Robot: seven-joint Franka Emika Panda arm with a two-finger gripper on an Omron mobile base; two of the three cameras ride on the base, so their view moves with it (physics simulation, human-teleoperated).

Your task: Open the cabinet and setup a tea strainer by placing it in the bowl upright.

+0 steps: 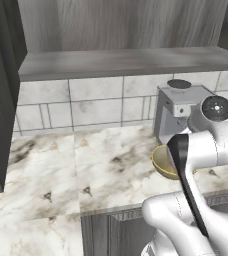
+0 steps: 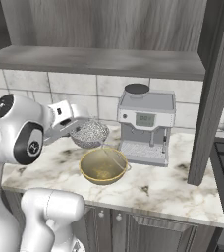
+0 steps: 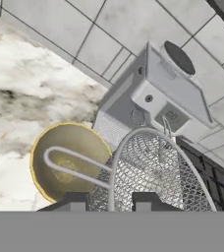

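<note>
- The pincer (image 2: 77, 129) is hanging above the marbled worktop (image 2: 153, 189) with its jaws pressed together on the tea strainer (image 2: 89, 134); in the hand view the two dark fingertips (image 3: 146, 201) are rising against the mesh at 6 o'clock, so the grip seems to be on the strainer's near rim.
- The strainer is being carried clear of the surface, just above the bowl (image 2: 103, 166) and toward its 10 o'clock edge in the right base view; that is probably so it can be lowered in without knocking the rim.
- Its thin wire handle is trailing down toward the bowl, and in the hand view the loop is lying across the bowl's (image 3: 67, 160) hollow; whether wire and bowl are touching I cannot tell.
- The mesh basket (image 3: 153, 174) is tilting, its mouth turned partly sideways; it is not yet standing upright as the task asks, so I judge a levelling turn is needed before release.
- The bowl is sitting on the worktop just beside the grey coffee machine (image 2: 146, 125), at the machine's 8 o'clock, near the front edge where the arm reaches it easily.
- The cabinet door (image 2: 213, 88) is standing swung out at 3 o'clock in the right base view; the opening step looks done, and placing is the step in hand.
- A risk: the trailing handle could catch the bowl's rim and tip the strainer over.
</note>
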